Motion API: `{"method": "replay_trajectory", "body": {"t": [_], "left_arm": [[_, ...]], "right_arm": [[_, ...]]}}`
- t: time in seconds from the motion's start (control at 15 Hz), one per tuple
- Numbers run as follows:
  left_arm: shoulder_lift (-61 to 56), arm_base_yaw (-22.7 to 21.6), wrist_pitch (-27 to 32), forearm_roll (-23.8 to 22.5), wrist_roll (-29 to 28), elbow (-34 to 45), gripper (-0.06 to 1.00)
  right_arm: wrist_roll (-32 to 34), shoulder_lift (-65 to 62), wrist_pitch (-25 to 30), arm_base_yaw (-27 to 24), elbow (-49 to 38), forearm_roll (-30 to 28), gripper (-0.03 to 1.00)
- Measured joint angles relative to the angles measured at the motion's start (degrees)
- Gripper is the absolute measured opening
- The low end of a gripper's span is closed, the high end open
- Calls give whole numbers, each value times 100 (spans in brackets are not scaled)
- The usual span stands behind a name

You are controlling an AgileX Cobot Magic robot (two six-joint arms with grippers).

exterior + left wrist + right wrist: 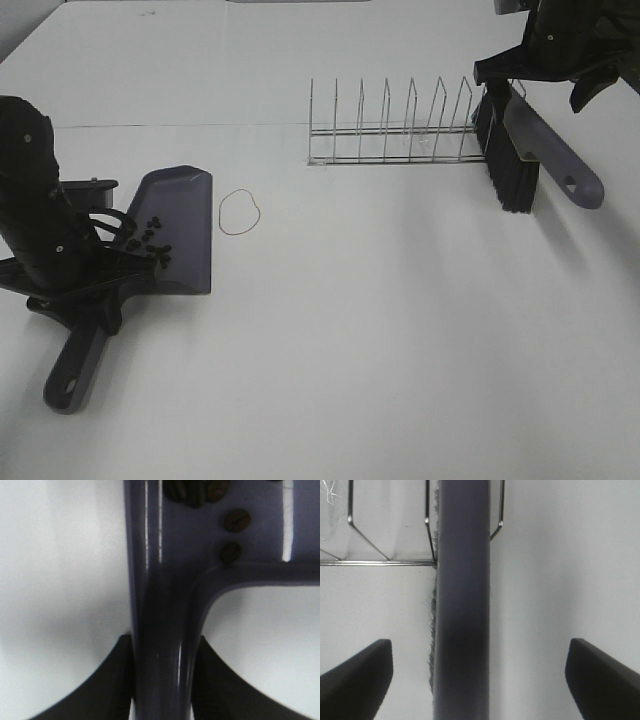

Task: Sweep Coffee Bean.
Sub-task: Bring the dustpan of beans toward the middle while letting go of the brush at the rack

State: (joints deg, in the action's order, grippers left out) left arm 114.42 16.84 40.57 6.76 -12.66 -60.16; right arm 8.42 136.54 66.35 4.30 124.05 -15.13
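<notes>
Left gripper (165, 647) clamped on handle of grey-purple plastic dustpan (180, 225) holding dark oval coffee beans (150, 238); right gripper (480, 652) wide open astride grey-handled black-bristled brush (462, 580).

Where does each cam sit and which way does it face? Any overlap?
Exterior high: above the table, looking down at dustpan, beans, rack, brush; left gripper left, right gripper top right.
Left wrist: on left arm, facing along the dustpan handle toward the beans; fingers clamp the handle.
Right wrist: on right arm, facing down on brush and rack; fingers wide, clear of the brush.
Shared: high and left wrist, dustpan and beans; high and right wrist, brush and rack.
</notes>
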Motion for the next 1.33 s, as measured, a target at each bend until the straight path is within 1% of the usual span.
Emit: {"method": "replay_trajectory", "body": {"t": [0.13, 0.33, 0.6, 0.8, 0.93, 1.07, 1.13, 1.33], "left_arm": [[0, 86, -34, 23, 6, 0, 27], [6, 407, -52, 86, -29, -138, 27], [6, 435, -40, 80, -218, -166, 27], [6, 435, -40, 80, -258, -166, 28], [6, 435, -40, 80, -258, -166, 35], [6, 435, -46, 80, -258, -166, 54], [0, 435, -34, 74, -252, -166, 60], [-189, 435, 132, 46, -195, -218, 64]], "right_arm": [[0, 0, 0, 0, 6, 92, 87], [0, 0, 0, 0, 6, 103, 87], [0, 0, 86, 0, 6, 109, 87], [0, -63, 155, 0, 6, 109, 87], [0, -206, 160, 0, 6, 115, 87], [0, -361, 258, 0, 11, 115, 87], [0, -413, 327, 0, 11, 132, 87], [-6, -476, 338, 0, 11, 246, 87]]}}
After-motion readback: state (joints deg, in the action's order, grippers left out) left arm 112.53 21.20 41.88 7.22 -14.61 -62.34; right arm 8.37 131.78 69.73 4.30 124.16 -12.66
